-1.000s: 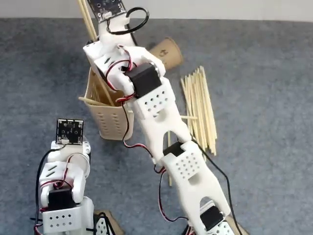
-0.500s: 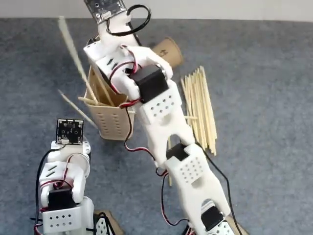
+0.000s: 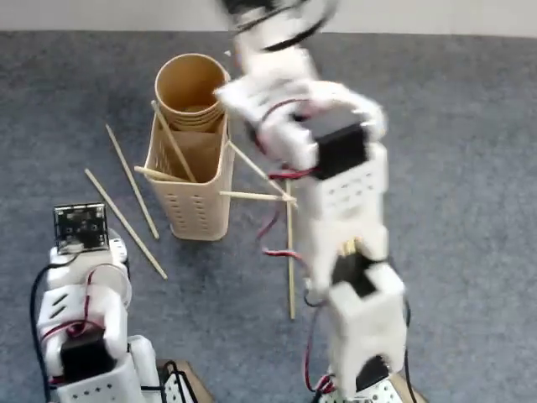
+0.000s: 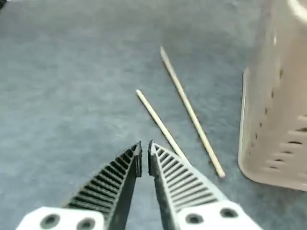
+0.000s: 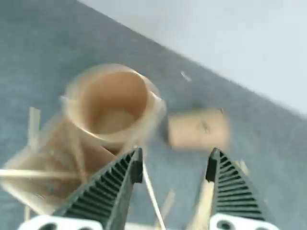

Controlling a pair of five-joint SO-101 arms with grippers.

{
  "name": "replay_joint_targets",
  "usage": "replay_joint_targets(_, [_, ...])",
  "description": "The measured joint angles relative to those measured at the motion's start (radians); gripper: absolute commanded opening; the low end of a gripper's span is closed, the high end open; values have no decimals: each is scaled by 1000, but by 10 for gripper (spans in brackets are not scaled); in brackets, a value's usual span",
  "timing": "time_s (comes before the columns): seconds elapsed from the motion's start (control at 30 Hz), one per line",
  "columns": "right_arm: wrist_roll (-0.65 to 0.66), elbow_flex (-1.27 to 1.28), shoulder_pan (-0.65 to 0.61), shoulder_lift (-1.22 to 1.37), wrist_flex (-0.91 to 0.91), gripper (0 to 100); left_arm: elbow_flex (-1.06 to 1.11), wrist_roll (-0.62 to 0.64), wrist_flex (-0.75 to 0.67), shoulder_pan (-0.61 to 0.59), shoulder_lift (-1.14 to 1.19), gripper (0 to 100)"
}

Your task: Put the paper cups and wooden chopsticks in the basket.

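Across the grey carpeted tabletop (image 3: 470, 168), the beige basket (image 3: 193, 210) already holds stacked paper cups (image 3: 189, 84) and slanting chopsticks (image 3: 172, 143), so the job looks partly done. The right gripper (image 5: 175, 155) hangs wide and empty above the basket, and a tan lone cup (image 5: 199, 128) on its side beyond seems the likely next pick. The left gripper (image 4: 145, 153), jaws almost closed on nothing, hovers over two loose chopsticks (image 4: 189, 110) beside the basket and would need to open first.

Overhead plus wrist close-ups, common basket (image 3: 193, 210)
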Motion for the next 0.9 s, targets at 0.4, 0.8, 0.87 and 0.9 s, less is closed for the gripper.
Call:
replay_joint_targets(0.4, [146,838,173,-575,5,221,-764,58,288,-3,724,184])
replay_joint_targets(0.8, [216,1421,292,-945,-83,221,-2024,316,677,-21,2137,207])
replay_joint_targets(0.87, [216,1542,292,-1005,-152,221,-2116,345,684,-21,2300,244])
replay_joint_targets(0.9, [216,1603,292,-1031,-183,221,-2140,362,686,-21,2366,261])
